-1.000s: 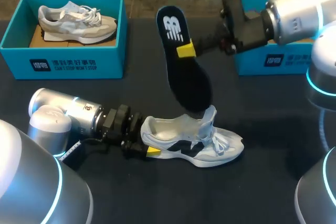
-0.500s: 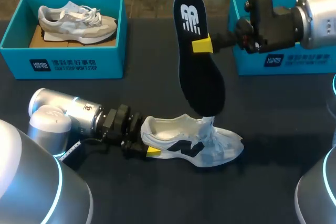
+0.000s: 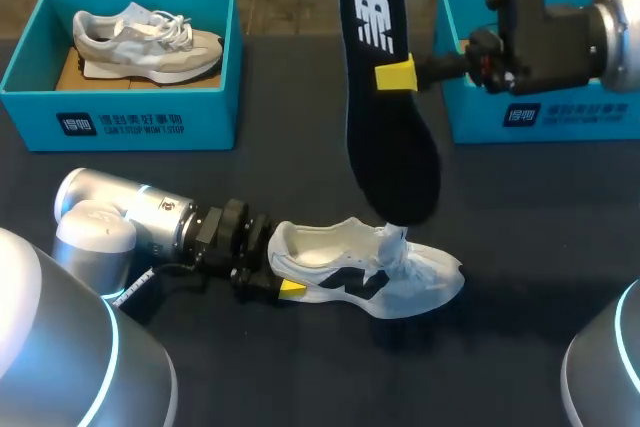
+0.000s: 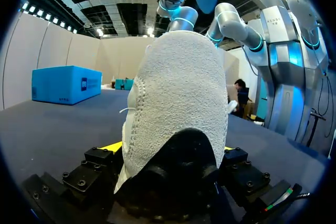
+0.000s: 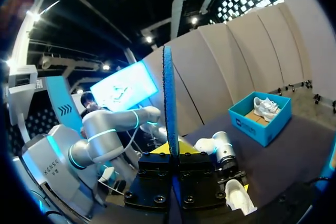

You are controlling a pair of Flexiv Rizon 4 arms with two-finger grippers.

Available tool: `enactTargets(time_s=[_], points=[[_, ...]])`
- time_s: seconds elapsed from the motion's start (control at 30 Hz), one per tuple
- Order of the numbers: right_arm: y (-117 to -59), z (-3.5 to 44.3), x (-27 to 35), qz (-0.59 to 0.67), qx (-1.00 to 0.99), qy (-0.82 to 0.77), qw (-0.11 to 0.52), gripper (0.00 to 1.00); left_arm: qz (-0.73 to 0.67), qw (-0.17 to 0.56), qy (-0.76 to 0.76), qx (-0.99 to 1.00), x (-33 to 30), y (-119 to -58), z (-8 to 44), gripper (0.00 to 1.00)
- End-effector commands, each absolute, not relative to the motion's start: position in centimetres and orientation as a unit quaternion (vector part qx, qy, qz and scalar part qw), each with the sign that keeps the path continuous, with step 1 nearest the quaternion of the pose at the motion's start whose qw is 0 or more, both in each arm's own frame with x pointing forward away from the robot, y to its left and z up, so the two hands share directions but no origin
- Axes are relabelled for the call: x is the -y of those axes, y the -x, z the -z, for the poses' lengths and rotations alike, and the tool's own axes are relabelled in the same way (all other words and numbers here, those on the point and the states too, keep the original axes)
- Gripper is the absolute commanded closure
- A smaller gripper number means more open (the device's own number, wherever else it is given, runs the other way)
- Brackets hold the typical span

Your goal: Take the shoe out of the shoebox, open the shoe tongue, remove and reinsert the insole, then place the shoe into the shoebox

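Dark insole [image 3: 385,107] in the air by the white shoe [image 3: 365,267]
The right gripper [image 3: 397,75] pinches the flat, long insole at its edge; the left gripper [image 3: 280,272] clamps the shoe's fuzzy rounded heel.

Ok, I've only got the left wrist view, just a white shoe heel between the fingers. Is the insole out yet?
Observer: Yes. Head view shows the right gripper holding the insole up in the air by its side edge.
Operator: Where is it relative to the shoe?
Observer: Its lower end hangs right over the white sneaker's tongue; I can't tell if they touch.
Operator: What's in the left shoebox?
Observer: The teal shoebox at far left holds a grey sneaker.
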State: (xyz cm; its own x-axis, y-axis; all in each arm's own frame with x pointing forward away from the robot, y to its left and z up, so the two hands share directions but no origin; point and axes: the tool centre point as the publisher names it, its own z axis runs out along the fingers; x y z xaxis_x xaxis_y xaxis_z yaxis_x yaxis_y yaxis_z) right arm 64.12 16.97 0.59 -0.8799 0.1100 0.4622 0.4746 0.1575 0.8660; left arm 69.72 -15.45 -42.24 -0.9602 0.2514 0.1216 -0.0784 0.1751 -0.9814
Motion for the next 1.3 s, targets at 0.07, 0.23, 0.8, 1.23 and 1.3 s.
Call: enactTargets(time_s=[0.07, 0.23, 0.8, 1.23, 1.3], points=[[-61.7, -2.0, -14.7, 0.612, 0.754, 0.200, 0.131, 1.00, -0.640, 0.129, 0.057, 0.756, 15.5, -69.7, 42.4, 1.00], [-60.2, -2.0, -13.4, 0.625, 0.748, 0.187, 0.122, 1.00, -0.640, 0.129, 0.057, 0.756, 15.5, -69.7, 42.4, 1.00], [-58.7, -2.5, -12.8, 0.631, 0.744, 0.186, 0.119, 1.00, -0.640, 0.129, 0.057, 0.756, 15.5, -69.7, 42.4, 1.00], [-58.7, -2.5, -12.8, 0.631, 0.744, 0.186, 0.119, 1.00, -0.624, 0.129, 0.066, 0.768, 14.7, -69.3, 42.6, 0.00], [-58.7, -2.5, -12.8, 0.631, 0.744, 0.186, 0.119, 1.00, -0.621, 0.126, 0.065, 0.771, 14.5, -69.3, 42.5, 0.00]])
